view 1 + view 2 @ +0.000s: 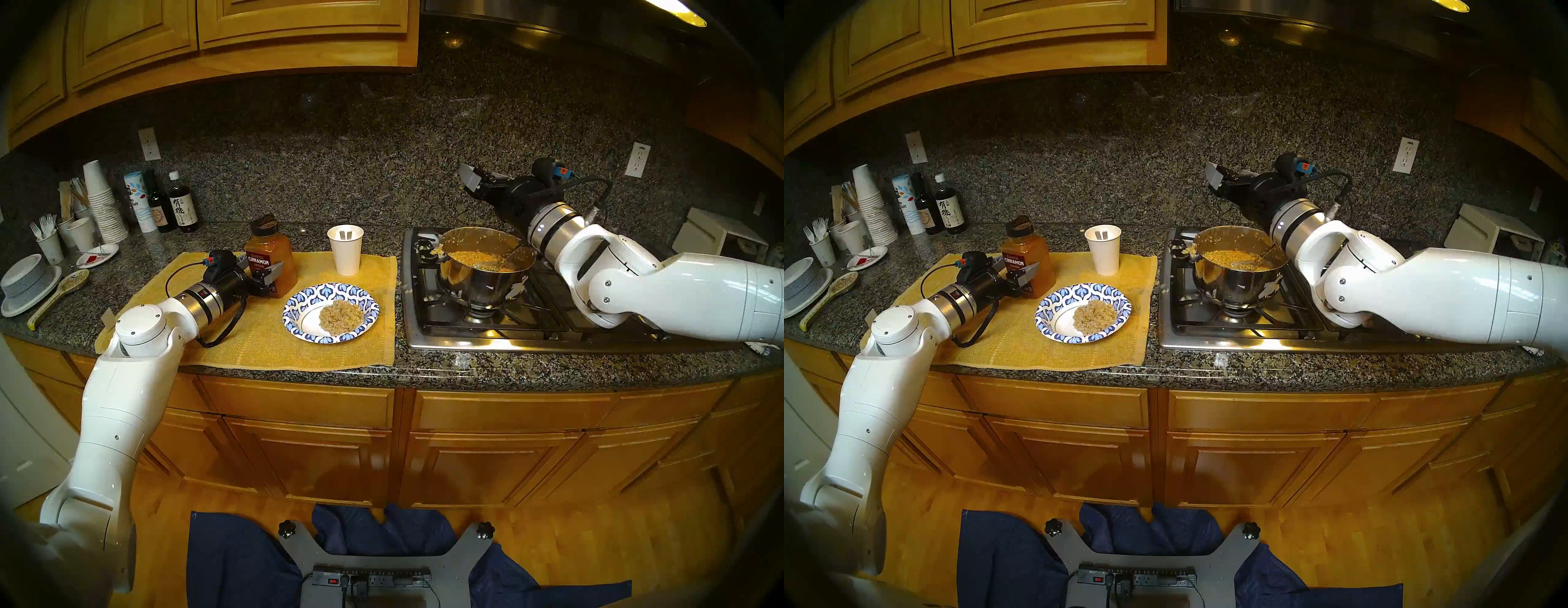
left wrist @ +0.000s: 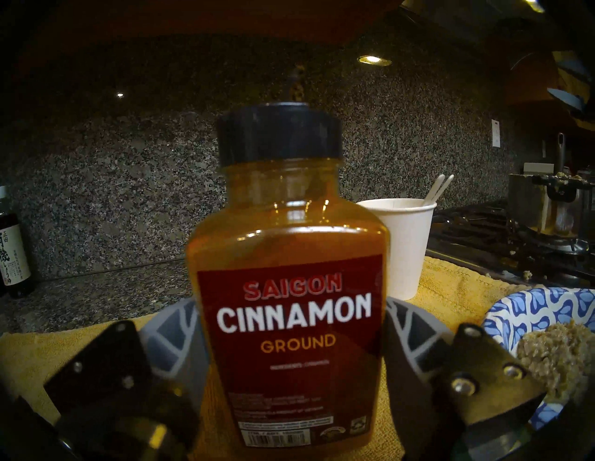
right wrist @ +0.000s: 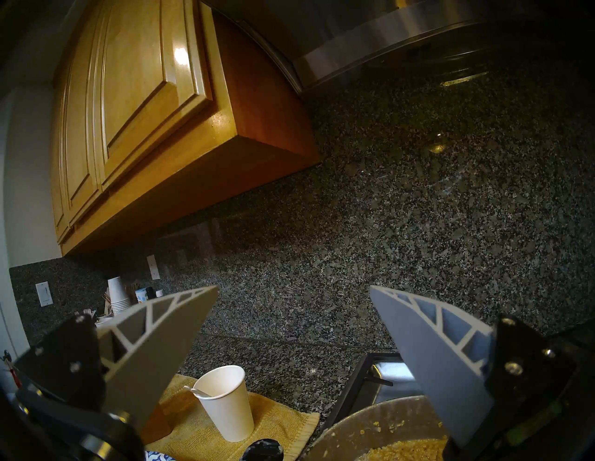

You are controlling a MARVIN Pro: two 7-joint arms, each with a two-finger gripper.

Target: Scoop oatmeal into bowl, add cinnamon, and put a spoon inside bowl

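a: where's your left claw [image 2: 291,309]?

b: level over the yellow woven cloth [image 1: 254,339] on the speckled granite counter [image 1: 466,369], one grey finger along each side of the tall clear plastic cinnamon bottle with the dark brown cap [image 2: 289,244]. the fingers lie right against its sides, but i cannot tell whether they are squeezing it. the bottle stands upright on the cloth.

a: and the bowl?

b: the shallow paper bowl with the blue-and-white leaf rim [image 1: 335,291] sits on the same cloth, just to the right of the bottle. a lump of tan, grainy oatmeal [image 1: 341,317] lies in its right half.

a: spoon?

b: two slim white plastic spoon handles [image 2: 441,186] poke out of the white paper cup [image 1: 347,254] behind the bowl.

a: your right claw [image 3: 293,288]?

b: spread wide with nothing in it, raised behind the shiny steel pot [image 1: 479,284] on the gas stove. the pot holds yellowish oatmeal and a metal ladle [image 1: 500,261].
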